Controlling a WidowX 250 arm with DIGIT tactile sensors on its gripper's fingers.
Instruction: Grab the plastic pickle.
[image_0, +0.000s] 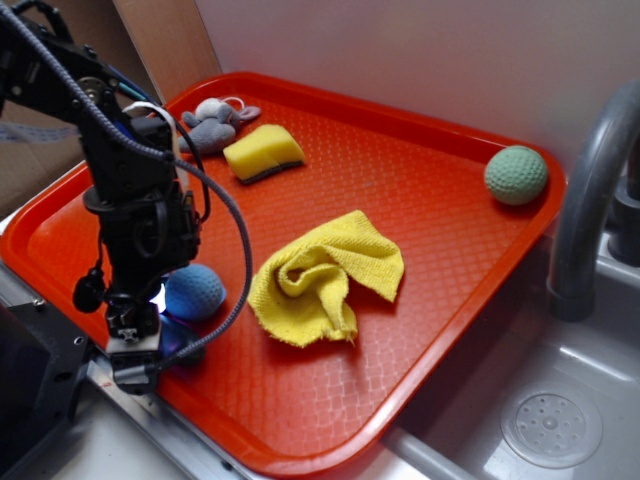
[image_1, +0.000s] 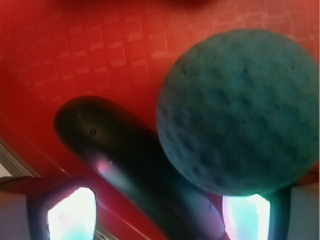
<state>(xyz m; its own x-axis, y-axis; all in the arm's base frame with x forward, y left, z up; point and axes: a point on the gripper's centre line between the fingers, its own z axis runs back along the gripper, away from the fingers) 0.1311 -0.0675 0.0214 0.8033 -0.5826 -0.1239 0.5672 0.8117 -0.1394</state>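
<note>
The plastic pickle (image_1: 120, 150) is a dark, smooth oblong lying slantwise on the red tray (image_1: 90, 55), close to its front rim. In the exterior view only a dark bit of it (image_0: 182, 340) shows beside the gripper. The light blue textured ball (image_1: 240, 110) touches its right side and also shows in the exterior view (image_0: 195, 292). My gripper (image_1: 159, 216) is open and low over the pickle's near end, with one finger on each side of it; the right finger is closer to it. In the exterior view the gripper (image_0: 135, 350) points down at the tray's front-left edge.
On the tray (image_0: 450, 330) lie a crumpled yellow cloth (image_0: 325, 280) in the middle, a yellow sponge (image_0: 263, 152) and a grey plush toy (image_0: 212, 125) at the back left, and a green ball (image_0: 516, 175) at the back right. A grey faucet (image_0: 590, 200) and sink (image_0: 560, 420) stand to the right.
</note>
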